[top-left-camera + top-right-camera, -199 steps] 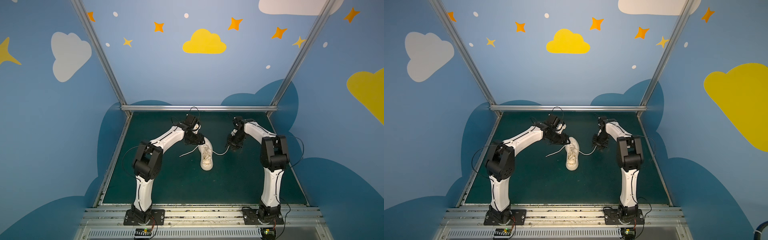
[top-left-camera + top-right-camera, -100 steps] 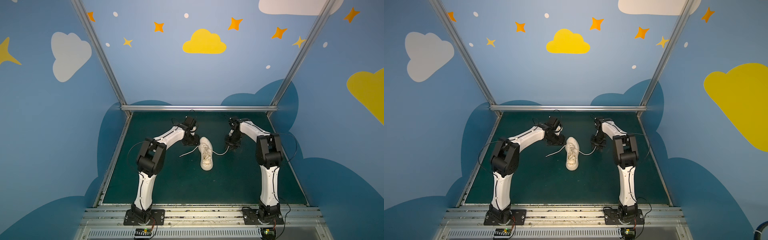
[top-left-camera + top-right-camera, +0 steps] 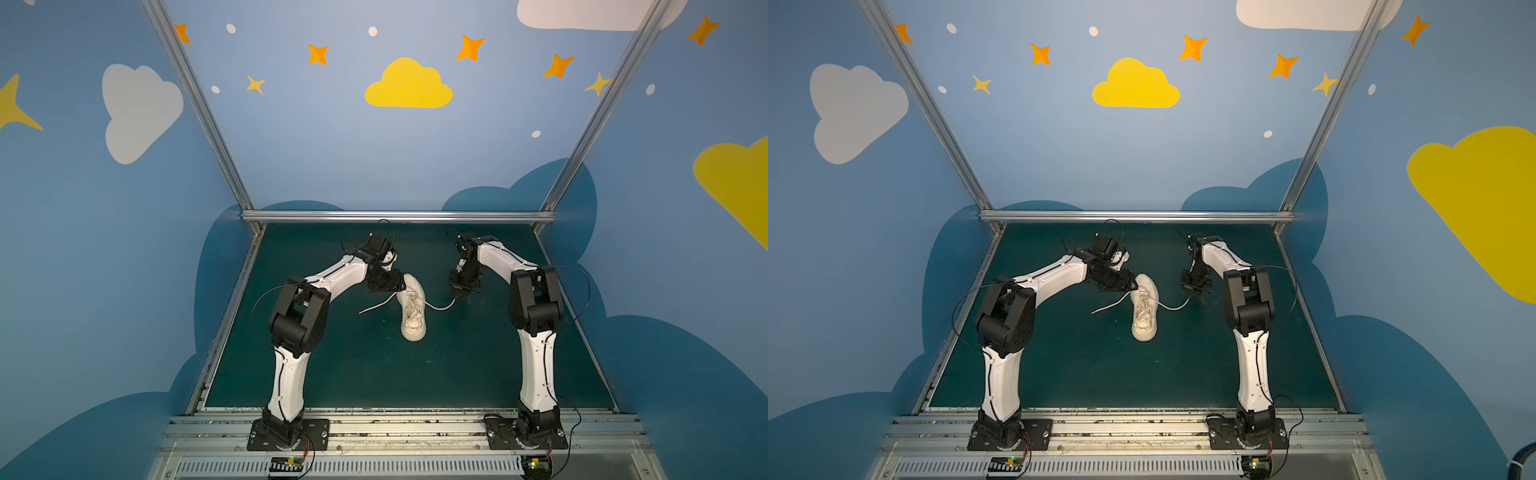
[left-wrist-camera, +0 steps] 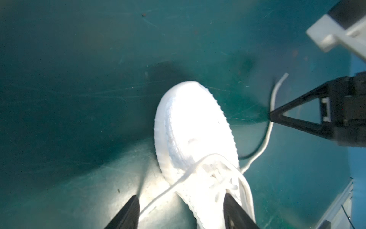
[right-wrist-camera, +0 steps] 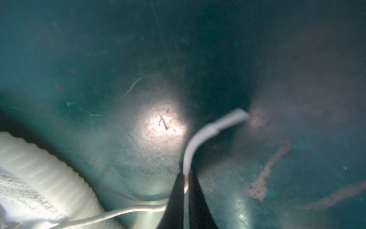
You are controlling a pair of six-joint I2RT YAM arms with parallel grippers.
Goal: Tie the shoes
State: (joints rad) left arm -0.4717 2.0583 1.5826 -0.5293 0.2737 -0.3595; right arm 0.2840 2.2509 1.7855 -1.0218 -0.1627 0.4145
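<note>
Centrally on the green counter (image 3: 332, 374) lay the off-white sneaker (image 3: 412, 309), toe toward the back wall. The right gripper (image 5: 186, 176) was pinched tight on one lace (image 5: 191, 152) near its tip. The left gripper (image 4: 182, 213) stood wide at the sneaker's far end, and the other lace (image 3: 374, 306) trailed loose.

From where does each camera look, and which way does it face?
Top views: high above the arm bases, facing down toward the back wall; the left arm and right arm show whole, the sneaker between them.
Left wrist: on the left arm, facing down over the sneaker; the open left tool shows its two fingers.
Right wrist: on the right arm, facing the green mat; the right tool is shut on a lace.
Shared: both wrist views show this lace and the sneaker's ribbed sole.
</note>
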